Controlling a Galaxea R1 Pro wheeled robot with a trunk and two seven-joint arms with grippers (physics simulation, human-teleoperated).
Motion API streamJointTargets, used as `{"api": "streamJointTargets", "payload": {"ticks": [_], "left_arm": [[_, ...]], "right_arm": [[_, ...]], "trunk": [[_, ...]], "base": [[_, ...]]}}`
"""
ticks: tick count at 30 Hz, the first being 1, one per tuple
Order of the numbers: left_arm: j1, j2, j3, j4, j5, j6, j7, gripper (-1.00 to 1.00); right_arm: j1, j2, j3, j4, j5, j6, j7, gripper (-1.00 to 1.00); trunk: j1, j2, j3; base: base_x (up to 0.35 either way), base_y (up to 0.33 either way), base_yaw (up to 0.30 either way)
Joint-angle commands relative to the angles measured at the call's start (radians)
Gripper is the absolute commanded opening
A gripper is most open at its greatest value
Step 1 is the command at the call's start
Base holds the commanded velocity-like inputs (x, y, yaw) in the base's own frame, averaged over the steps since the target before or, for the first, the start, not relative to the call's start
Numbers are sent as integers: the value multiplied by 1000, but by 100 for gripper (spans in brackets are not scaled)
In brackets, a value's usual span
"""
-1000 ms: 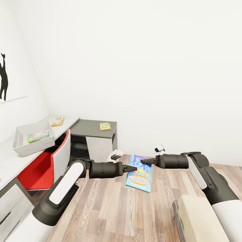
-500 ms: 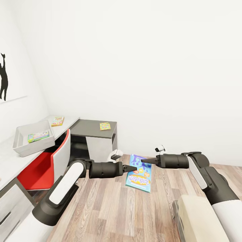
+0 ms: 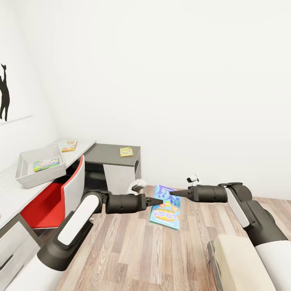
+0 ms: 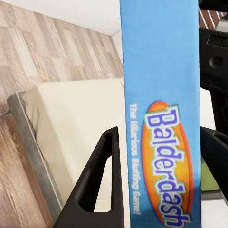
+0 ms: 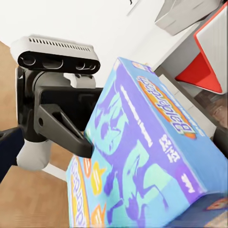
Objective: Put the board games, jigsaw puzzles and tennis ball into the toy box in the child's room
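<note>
Head view takes in white walls across the upper frame and a wood-plank floor (image 3: 133,246) along the bottom, with the corner of the beige bed (image 3: 238,262) at the lower right. At the left the table (image 3: 109,153) runs from a pale speckled top to a dark grey one, and a red-and-white chair (image 3: 60,194) is pushed under it. Near the centre, a little below the middle, a blue board game box (image 3: 165,207) is held upright between both hands: the left hand (image 3: 155,201) meets its left edge and the right hand (image 3: 174,199) presses its upper right, the fingers of the left closed against the box, those of the right wide open. Its cover reads "Balderdash", upside down in this view. In the left wrist view the box edge (image 4: 161,109) stands between the dark fingers (image 4: 97,185), with "Balderdash" in blue on an orange oval and a smaller line starting "The Hilarious Bluffing Game". In the right wrist view the purple-and-blue cover (image 5: 142,156) again shows "Balderdash" along its side, with the left hand (image 5: 64,130) touching it. On the pale table at the middle left sits the light grey toy box (image 3: 30,178), well apart from both hands, with a white, green and yellow board game (image 3: 46,163) lying inside; its print is too small to read. Behind it lies a second small game (image 3: 69,145), and a jigsaw puzzle (image 3: 126,152) rests on the dark top.
</note>
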Motion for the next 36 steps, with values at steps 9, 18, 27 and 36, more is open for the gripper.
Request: {"api": "streamJointTargets", "payload": {"ticks": [9,18,27,36], "left_arm": [[1,29,44,1,-8,0,14,-100],[8,57,125,1,-7,-1,13,-100],[26,93,226,-6,-7,-1,12,-100],[83,108,445,-13,1,1,7,-100]], "right_arm": [[-1,-4,-44,4,-7,8,-78,100],[3,-10,-172,6,-7,8,-266,100],[6,-13,-239,6,-7,8,-345,100],[9,-11,-253,-2,-6,8,-359,100]], "trunk": [[1,-2,-2],[1,-2,-2],[1,-2,-2],[1,-2,-2]], "base": [[0,0,0],[0,0,0],[0,0,0],[0,0,-3]]}}
